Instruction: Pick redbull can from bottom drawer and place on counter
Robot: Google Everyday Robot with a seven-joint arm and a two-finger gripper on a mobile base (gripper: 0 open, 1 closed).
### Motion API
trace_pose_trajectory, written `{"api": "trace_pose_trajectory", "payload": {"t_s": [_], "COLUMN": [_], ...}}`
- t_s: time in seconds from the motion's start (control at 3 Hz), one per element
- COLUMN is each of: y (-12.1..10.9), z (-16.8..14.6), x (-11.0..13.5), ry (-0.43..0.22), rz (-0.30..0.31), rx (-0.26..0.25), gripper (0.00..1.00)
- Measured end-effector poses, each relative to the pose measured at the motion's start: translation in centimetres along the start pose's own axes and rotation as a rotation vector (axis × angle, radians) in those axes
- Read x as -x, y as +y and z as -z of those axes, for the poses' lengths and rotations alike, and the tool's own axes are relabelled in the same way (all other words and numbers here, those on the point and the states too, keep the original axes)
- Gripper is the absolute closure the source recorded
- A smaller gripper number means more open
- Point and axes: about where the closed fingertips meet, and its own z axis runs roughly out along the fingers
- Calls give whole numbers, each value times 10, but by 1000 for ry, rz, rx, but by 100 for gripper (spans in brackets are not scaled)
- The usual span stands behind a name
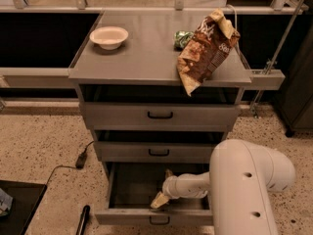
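The bottom drawer (132,215) stands pulled out at the foot of the grey cabinet. My gripper (164,187) reaches into it from the right, low inside the drawer near its front wall. Its two tan fingertips (159,200) are spread apart, and I see nothing held between them. The redbull can is hidden from me; the visible drawer interior is dark. The counter (146,53) is the flat grey top of the cabinet, well above the gripper.
On the counter sit a white bowl (109,36) at the left, a brown chip bag (208,48) hanging over the front right edge, and a small green wrapper (183,38). The two upper drawers are partly open. My white arm housing (249,185) fills the lower right.
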Motion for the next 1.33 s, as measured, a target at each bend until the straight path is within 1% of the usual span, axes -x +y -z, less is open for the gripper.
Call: {"api": "trace_pose_trajectory", "payload": {"t_s": [0.33,0.67,1.0,1.33], "y": [-4,15,15,4], "z": [-10,-37,-37,-33], "x": [-9,-45,-45,-41], "ry": [-7,-30,-30,-24], "rz": [-39,-193,-193,-198], "rx": [14,93,92,43], "gripper": [0,0,0,0]}}
